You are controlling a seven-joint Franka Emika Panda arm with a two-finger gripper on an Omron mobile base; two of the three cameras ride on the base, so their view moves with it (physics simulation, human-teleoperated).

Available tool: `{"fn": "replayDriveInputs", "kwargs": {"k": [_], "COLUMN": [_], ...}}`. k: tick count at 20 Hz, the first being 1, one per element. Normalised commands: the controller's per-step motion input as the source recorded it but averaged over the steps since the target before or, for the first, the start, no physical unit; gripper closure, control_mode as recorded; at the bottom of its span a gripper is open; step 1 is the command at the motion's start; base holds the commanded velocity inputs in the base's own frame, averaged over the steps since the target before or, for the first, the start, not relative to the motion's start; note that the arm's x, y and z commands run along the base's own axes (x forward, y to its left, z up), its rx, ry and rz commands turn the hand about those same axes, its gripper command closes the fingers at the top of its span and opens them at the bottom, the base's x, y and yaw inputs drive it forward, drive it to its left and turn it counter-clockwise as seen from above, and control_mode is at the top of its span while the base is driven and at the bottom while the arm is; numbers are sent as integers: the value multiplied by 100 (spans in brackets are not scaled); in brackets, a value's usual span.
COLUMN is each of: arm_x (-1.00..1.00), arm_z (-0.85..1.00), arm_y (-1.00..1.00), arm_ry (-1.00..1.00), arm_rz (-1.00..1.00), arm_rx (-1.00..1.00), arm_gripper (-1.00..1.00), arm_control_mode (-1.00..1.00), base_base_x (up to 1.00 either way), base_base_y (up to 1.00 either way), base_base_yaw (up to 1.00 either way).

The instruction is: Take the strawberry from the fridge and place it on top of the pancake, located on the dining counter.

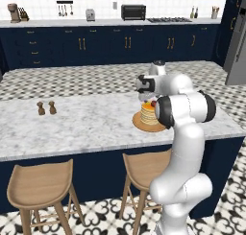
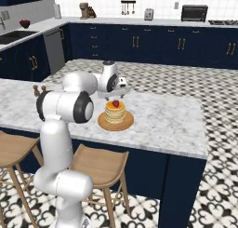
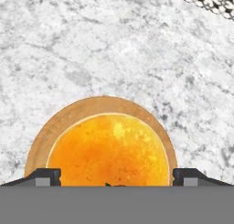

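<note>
Two saddle-seated wooden stools [image 1: 41, 180] are being shown closest, tucked against the navy base of the long white-grey marble dining counter [image 1: 86, 121]. On the counter, a stack of golden-tan pancakes [image 2: 115, 111] is being carried by a flat round tan plate [image 2: 115, 124], with the tiny bright red strawberry [image 2: 115, 103] being supported on top. The two-finger gripper [image 3: 116, 176] is being held spread wide just above the stack, gripping nothing.

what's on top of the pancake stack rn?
The strawberry sits on top of the pancake, with the open gripper just above. The plate underneath shows at its rim; its centre is covered by the stack.
</note>
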Motion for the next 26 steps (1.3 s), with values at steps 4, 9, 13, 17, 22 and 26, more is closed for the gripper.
{"fn": "replayDriveInputs", "kwargs": {"k": [4,9,13,17,22,26], "arm_x": [-23,-91,-100,-100,-100,-82], "arm_z": [74,49,39,17,18,2], "arm_y": [48,83,79,39,15,2], "arm_ry": [0,0,0,-9,-12,-8], "arm_rz": [0,0,0,0,0,4], "arm_rx": [0,0,0,0,0,0], "arm_gripper": [-100,-100,-100,-100,-100,-100], "arm_control_mode": [-100,-100,-100,-100,-100,-100], "base_base_x": [0,0,0,0,0,0], "base_base_y": [0,0,0,0,0,0], "base_base_yaw": [0,0,0,0,0,0]}}
